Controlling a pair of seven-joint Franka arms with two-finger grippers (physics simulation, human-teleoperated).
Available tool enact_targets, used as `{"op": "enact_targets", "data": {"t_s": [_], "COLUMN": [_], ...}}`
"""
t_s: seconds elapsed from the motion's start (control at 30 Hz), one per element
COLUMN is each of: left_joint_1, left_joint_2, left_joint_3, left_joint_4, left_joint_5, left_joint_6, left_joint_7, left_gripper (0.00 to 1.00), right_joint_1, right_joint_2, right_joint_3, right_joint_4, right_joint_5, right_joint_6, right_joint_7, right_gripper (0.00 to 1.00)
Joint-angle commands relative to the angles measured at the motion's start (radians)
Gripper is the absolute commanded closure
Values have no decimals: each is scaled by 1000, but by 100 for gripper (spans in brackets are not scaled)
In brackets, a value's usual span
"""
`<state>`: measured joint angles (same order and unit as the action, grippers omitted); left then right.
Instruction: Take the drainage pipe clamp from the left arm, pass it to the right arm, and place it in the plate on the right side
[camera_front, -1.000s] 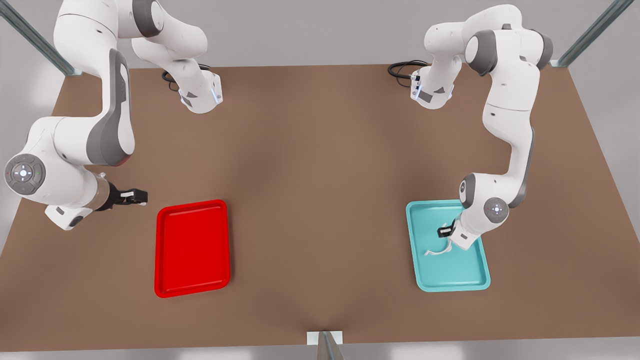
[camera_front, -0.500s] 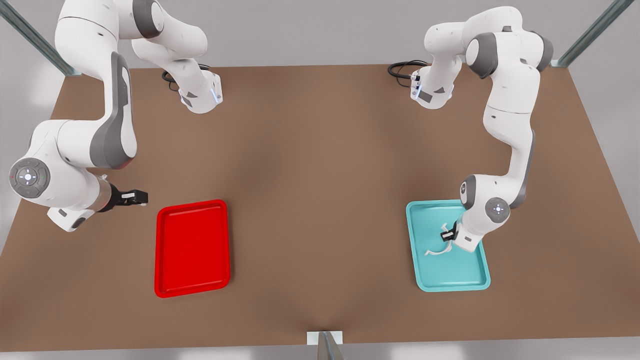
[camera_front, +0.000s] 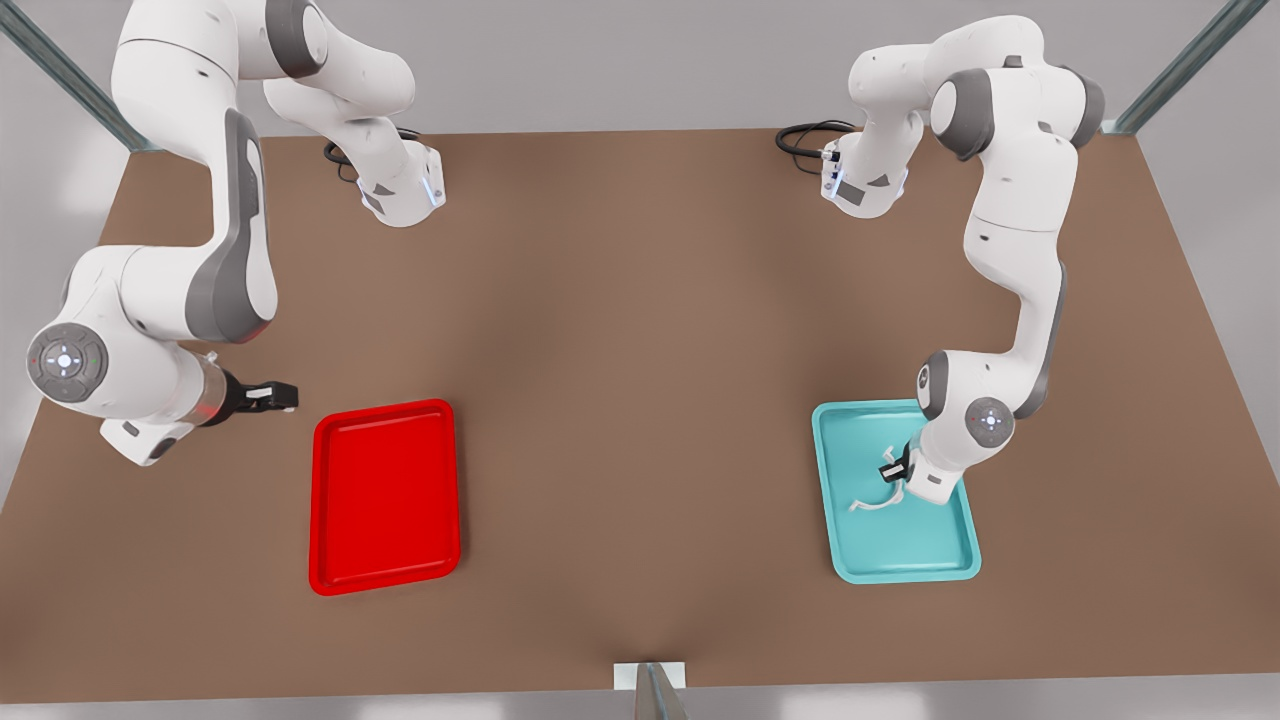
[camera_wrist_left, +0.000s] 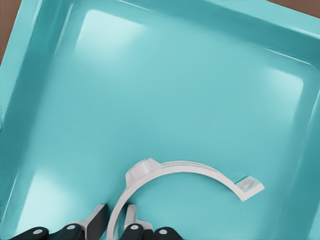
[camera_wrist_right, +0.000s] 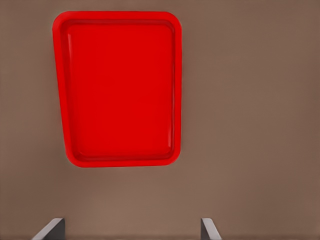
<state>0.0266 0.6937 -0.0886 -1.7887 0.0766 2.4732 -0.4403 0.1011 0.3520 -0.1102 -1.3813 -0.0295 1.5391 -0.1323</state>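
Desk (camera_front: 640, 400), brown, carries two trays well apart: the red plate (camera_front: 385, 495) toward the front view's left and a teal tray (camera_front: 893, 545) toward its right. Left gripper (camera_front: 893, 467) is down inside the teal tray, its fingers (camera_wrist_left: 95, 220) closed to a narrow gap around one end of the drainage pipe clamp (camera_wrist_left: 175, 172), which lies on the tray floor. Right gripper (camera_front: 272, 397) hovers beside the plate, fingers (camera_wrist_right: 50, 229) spread wide and holding nothing.

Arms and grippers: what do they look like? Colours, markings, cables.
Both arms are identical: glossy white jointed shells with grey joint covers, round grey end caps with lit dots, black cables at the bases. Left gripper and right gripper are black; the left fingers have pale grey pads.
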Motion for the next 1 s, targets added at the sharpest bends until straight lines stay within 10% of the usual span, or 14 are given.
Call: {"op": "enact_targets", "data": {"t_s": [0.0,0.53,0.7,0.97], "left_joint_1": [1,-108,-138,-445], "left_joint_2": [0,-204,-161,-25], "left_joint_3": [0,-45,-287,-287], "left_joint_4": [0,61,253,405], "left_joint_5": [-14,-12,-6,90], "left_joint_6": [1,-110,-373,-355], "left_joint_7": [-43,-35,-43,-178], "left_gripper": [78,79,79,79], "right_joint_1": [0,-1,-1,227], "right_joint_2": [-1,-1,-1,195], "right_joint_3": [0,0,1,4], "right_joint_4": [1,1,1,139], "right_joint_5": [0,-9,-9,146], "right_joint_6": [1,2,1,82], "right_joint_7": [-3,-3,-3,-323], "right_gripper": [0,0,0,0]}}
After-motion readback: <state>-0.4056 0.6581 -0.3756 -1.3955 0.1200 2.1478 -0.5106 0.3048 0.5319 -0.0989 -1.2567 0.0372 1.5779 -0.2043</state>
